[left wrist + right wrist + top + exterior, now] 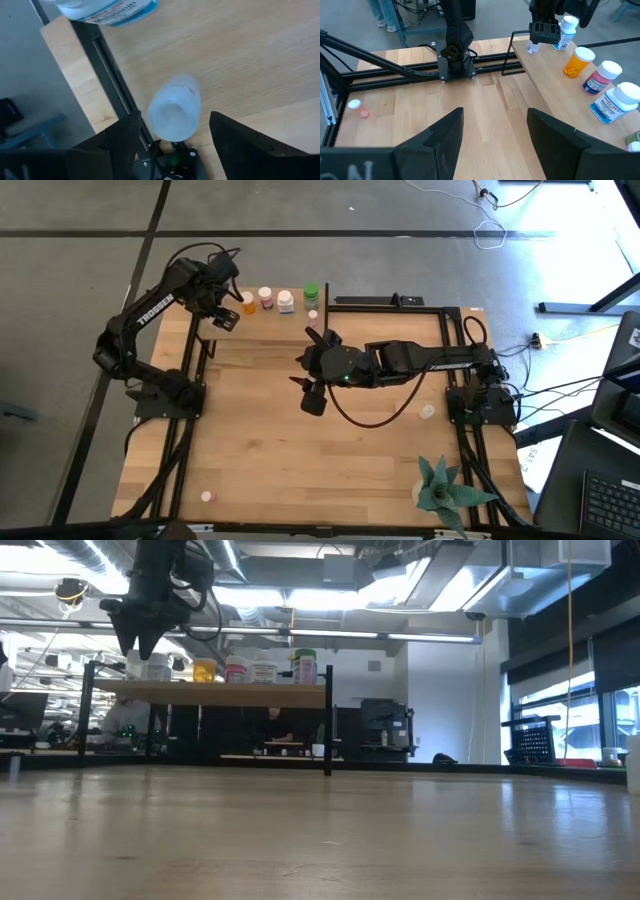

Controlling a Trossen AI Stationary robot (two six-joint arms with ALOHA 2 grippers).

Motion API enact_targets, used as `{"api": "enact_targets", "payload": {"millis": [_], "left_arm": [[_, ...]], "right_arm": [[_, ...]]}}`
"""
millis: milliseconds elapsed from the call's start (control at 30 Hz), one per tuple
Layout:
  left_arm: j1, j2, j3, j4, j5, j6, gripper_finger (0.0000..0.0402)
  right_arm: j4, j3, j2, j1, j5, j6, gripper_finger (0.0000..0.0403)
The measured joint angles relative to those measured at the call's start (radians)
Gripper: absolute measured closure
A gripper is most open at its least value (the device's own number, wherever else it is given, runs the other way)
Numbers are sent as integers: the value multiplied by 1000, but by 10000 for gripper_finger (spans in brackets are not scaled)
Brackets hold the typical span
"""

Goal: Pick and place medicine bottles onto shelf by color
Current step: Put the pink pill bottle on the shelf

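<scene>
The shelf (272, 322) stands at the table's far edge. On it stand an orange bottle (247, 302), a pink one (266, 298), a white one (286, 301) and a green one (311, 292). My left gripper (222, 318) hangs open over the shelf's left end, pointing down. A small clear bottle (173, 111) stands upright on the shelf (240, 60) between its fingers, with a gap on each side. A white blue-labelled bottle (110, 7) stands beside it. My right gripper (312, 398) is open over the table's middle and holds nothing.
A spiky green plant (445, 490) sits at the near right corner. A small pale bottle (427, 412) lies on the table's right side. A tiny pink-and-white bottle (207, 496) lies near the near left corner. Black rails (190, 430) run along both sides.
</scene>
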Motion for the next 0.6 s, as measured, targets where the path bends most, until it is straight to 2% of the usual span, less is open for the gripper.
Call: {"api": "enact_targets", "payload": {"millis": [367,600], "left_arm": [[0,-93,0,1,-29,0,170],[-45,-212,0,13,6,5,169]], "right_arm": [[0,0,0,0,0,0,182],[0,0,0,0,0,0,182]]}}
